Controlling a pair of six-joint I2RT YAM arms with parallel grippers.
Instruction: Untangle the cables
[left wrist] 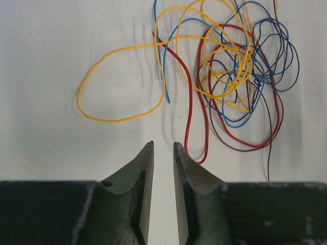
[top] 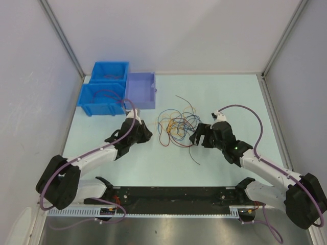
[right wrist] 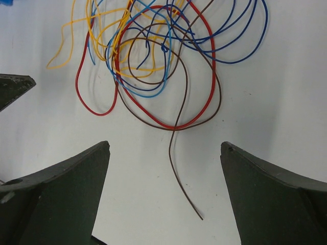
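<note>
our cables (top: 178,124) lie tangled on the table (top: 230,97) between left claw (left wrist: 163,145), barely parted, and right claw (right wrist: 164,145), spread wide, both empty. the wires look light, soft and springy; we would pinch the loose brown tail (right wrist: 174,171) first.

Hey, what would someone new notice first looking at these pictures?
A loose tangle of cables in red, yellow, blue and brown lies in the middle of the table and catches the eye first. The left gripper and right gripper flank it, left jaws narrowly apart, right jaws wide, neither holding anything. Two blue bins and a lilac tray sit at the far left.
</note>
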